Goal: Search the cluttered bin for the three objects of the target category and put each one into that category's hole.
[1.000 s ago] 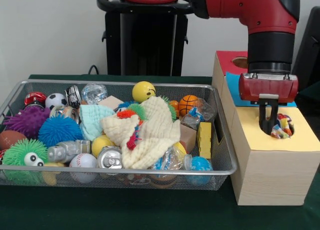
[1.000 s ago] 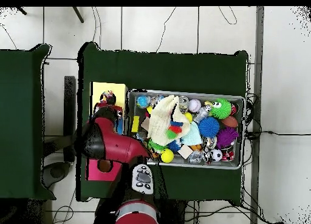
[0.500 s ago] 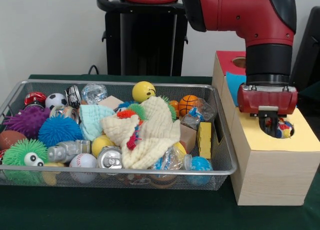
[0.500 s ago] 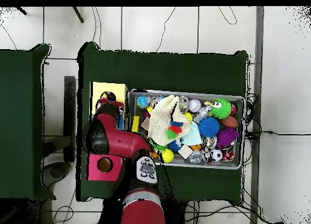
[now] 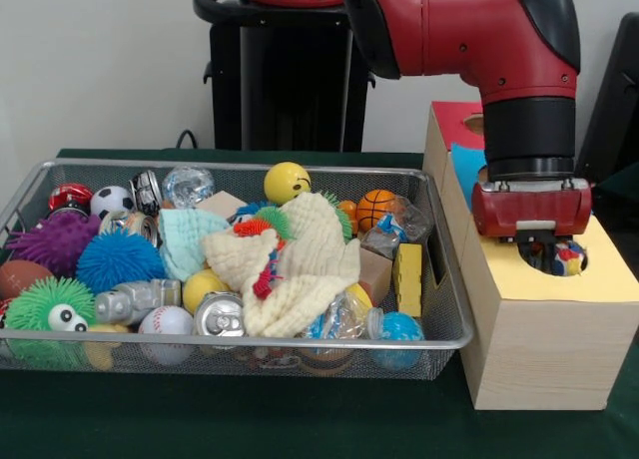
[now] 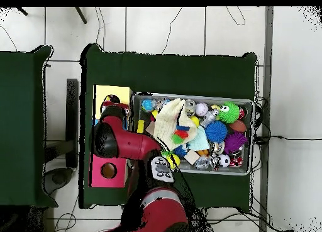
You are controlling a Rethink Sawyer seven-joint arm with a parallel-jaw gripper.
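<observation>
A wooden box (image 5: 544,349) stands to the right of the wire bin (image 5: 230,166) in the front view. Its top has a yellow part (image 5: 499,269), a blue part (image 5: 461,165) and a red part (image 5: 451,120), each with a hole. My gripper (image 5: 539,251) points down at a slant with its tip sunk in the yellow part's hole. A small multicoloured object (image 5: 567,259) shows in that hole just right of the gripper; whether it is held is hidden. In the overhead view the red arm (image 6: 119,141) covers the box's middle, and the yellow part (image 6: 112,91) shows beyond it.
The bin is heaped: a cream cloth (image 5: 300,269) in the middle, a yellow smiley ball (image 5: 287,182), a small basketball (image 5: 375,208), a soccer ball (image 5: 111,200), a baseball (image 5: 166,324), a drink can (image 5: 219,315), blue (image 5: 118,259), green (image 5: 45,309) and purple (image 5: 55,241) spiky balls.
The gripper has sunk lower into the yellow hole, so less of it shows. The arm's upper link has swung toward the bin side. The bin's contents have not moved.
</observation>
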